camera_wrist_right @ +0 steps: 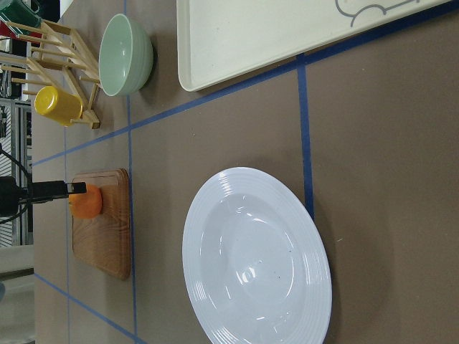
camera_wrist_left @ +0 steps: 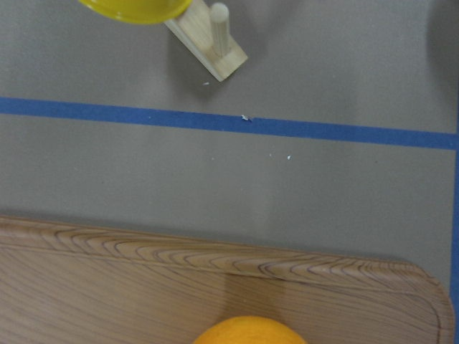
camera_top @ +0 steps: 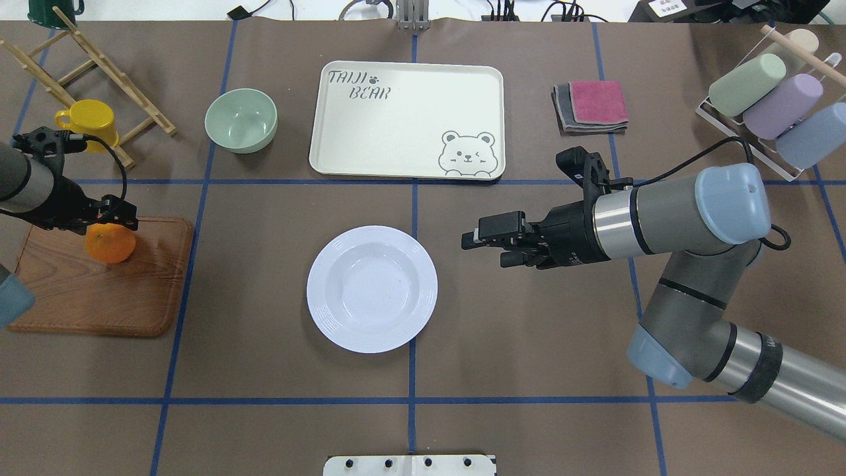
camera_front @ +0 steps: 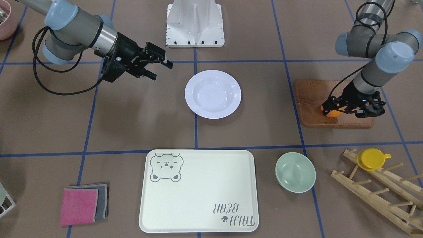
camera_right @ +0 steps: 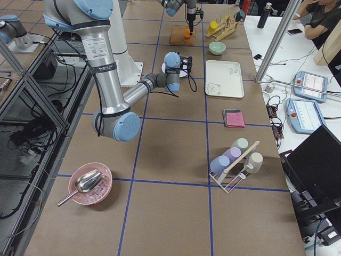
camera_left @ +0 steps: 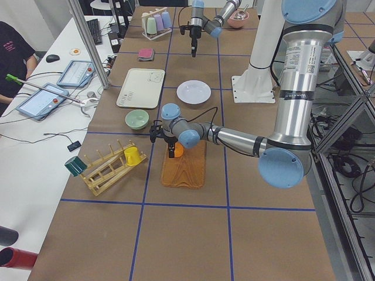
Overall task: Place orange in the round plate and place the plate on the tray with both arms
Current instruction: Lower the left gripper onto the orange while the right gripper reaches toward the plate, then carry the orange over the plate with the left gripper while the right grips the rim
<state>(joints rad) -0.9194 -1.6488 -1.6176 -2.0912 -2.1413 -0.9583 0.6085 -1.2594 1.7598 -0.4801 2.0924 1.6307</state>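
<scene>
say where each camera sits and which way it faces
front-facing: across the table, facing the robot's base; left arm at right, right arm at left
overhead: behind the robot, forward and down; both arms
exterior left: table's end, along it; left arm near
exterior right: opposite end; right arm near
left wrist: down on the orange and wooden board; no robot part
right wrist: toward the round plate; left arm far off
front-facing and overhead share the tray
</scene>
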